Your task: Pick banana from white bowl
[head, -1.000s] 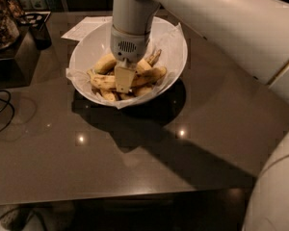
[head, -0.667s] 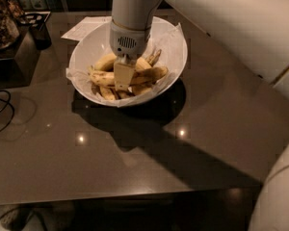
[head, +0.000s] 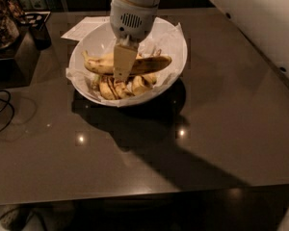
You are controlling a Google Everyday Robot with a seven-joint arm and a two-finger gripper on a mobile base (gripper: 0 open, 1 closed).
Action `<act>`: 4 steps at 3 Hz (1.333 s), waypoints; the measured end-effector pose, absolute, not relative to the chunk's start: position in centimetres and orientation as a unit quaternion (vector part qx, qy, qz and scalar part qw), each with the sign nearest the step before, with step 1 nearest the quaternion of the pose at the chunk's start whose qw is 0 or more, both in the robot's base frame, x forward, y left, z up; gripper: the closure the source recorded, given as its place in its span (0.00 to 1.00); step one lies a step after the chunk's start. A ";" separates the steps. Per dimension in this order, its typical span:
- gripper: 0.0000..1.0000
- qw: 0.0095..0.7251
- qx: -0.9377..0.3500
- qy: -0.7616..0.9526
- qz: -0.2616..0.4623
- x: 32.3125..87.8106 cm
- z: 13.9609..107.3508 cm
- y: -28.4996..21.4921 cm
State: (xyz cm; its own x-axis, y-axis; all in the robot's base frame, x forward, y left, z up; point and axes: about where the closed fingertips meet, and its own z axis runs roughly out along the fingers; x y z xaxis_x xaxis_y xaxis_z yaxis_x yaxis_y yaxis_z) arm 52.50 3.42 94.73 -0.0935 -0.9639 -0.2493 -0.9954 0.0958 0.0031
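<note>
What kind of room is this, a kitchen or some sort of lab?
Probably an office break area or test lab: a glossy dark table holds a paper-lined white bowl, loose cables trail at its left, and the robot's end effector holds the long speckled banana over the bowl.

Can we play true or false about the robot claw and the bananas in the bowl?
1. The claw is above the white bowl. True.
2. The long banana lies on the table, outside the bowl. False: it is held in the claw, over the bowl.
3. Small banana pieces are in the bowl. True.
4. The bowl is blue. False: it is white.
</note>
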 end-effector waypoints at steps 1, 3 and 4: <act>1.00 0.124 -0.677 0.720 0.084 50.4 96.8 2.7; 1.00 0.126 -0.677 0.720 0.082 49.9 98.0 3.5; 1.00 0.118 -0.673 0.724 0.095 47.0 99.9 4.3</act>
State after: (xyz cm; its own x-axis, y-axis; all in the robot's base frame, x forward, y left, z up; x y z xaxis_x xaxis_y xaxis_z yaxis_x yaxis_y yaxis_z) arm 47.05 4.26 99.88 -0.0671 -0.9521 -0.2983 -0.9968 0.0767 -0.0207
